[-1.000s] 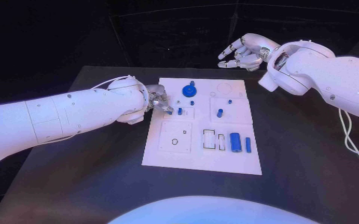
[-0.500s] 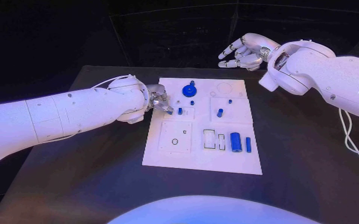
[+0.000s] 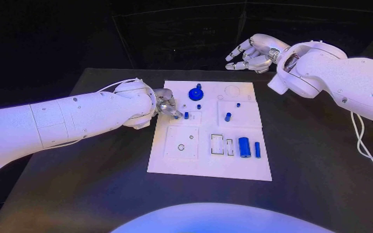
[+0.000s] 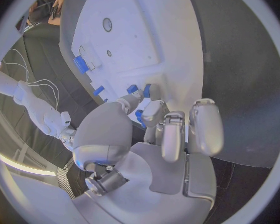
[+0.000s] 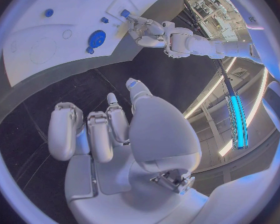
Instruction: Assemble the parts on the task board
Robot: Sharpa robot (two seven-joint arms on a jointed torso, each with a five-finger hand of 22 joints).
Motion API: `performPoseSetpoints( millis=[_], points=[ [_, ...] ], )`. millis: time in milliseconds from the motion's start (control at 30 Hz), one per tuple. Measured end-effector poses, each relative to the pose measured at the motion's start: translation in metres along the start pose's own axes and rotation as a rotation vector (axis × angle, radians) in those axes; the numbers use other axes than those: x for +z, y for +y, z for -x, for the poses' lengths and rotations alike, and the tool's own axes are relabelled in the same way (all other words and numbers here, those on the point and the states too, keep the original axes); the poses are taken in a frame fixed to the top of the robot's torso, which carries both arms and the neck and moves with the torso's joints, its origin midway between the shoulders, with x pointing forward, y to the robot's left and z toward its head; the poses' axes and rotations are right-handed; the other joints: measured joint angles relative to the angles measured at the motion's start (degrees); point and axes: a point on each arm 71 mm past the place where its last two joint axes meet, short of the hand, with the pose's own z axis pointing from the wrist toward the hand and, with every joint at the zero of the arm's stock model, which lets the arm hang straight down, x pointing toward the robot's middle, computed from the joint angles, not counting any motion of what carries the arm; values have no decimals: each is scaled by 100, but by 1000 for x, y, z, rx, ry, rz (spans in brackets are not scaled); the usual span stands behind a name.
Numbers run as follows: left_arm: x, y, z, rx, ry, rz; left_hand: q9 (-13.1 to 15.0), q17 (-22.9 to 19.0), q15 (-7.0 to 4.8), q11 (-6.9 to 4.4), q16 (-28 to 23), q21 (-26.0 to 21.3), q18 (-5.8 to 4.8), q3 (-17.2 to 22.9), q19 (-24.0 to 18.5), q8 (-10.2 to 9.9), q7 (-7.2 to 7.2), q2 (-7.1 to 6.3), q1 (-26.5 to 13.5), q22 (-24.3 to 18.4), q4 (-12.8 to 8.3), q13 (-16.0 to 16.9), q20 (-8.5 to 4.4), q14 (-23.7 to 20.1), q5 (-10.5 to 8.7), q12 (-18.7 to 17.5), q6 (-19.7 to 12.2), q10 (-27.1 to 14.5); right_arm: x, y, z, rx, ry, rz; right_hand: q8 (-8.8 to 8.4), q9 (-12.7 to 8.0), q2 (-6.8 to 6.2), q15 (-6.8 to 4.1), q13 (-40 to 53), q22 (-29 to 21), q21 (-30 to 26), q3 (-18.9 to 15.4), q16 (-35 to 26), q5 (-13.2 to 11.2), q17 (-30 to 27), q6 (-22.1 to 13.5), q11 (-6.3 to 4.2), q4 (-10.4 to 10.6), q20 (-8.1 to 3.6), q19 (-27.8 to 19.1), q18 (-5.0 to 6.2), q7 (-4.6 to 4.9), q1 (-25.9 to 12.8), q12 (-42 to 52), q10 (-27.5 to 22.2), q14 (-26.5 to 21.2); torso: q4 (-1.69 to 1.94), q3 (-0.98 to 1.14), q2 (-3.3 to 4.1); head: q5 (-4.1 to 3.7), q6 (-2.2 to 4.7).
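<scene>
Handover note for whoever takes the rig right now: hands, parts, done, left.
Left hand: at the task board's left edge, fingertips on a small blue part; whether it is pinched cannot be told.
Right hand: raised beyond the board's far edge, fingers curled, holding nothing.
Parts: round blue knob at the far end, small pegs mid-board, large blue cylinder and slim blue bar near the right edge.
Left: several outlined slots look unfilled.
</scene>
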Motion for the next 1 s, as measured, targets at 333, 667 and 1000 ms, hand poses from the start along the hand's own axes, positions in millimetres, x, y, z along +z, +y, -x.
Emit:
performPoseSetpoints(
  millis=[333,667,1000],
  points=[
    [2,0,0,4,8,7,0,0,-20,-2,0,22,0,-170,0,0,1,17,-28,42,84,42,0,-21,0,32,37,2,0,0,0,0,1,1,0,0,0,0,0,0,0,0,0,0,0,0,0,0,0,0,0,0,0,0,0,0,1,-1,-1,-9,-8],
    [2,2,1,3,7,17,-16,0,-20,-3,0,44,0,-605,0,1,23,-27,-230,72,286,48,0,-21,1,54,60,2,0,0,0,0,0,0,0,0,0,0,0,0,0,0,0,0,0,0,0,0,0,0,0,0,0,0,0,0,7,-5,-3,-24,-4],
    [-1,10,1,-19,-5,20,-34,0,-40,-3,0,44,0,-1498,0,1,23,-174,-578,63,754,29,-40,-1,1,54,59,3,1,0,0,0,0,0,0,-5,0,0,0,-30,0,-15,0,0,0,0,0,15,0,0,0,0,0,-42,-42,0,7,-10,-4,-33,10]
  ],
)
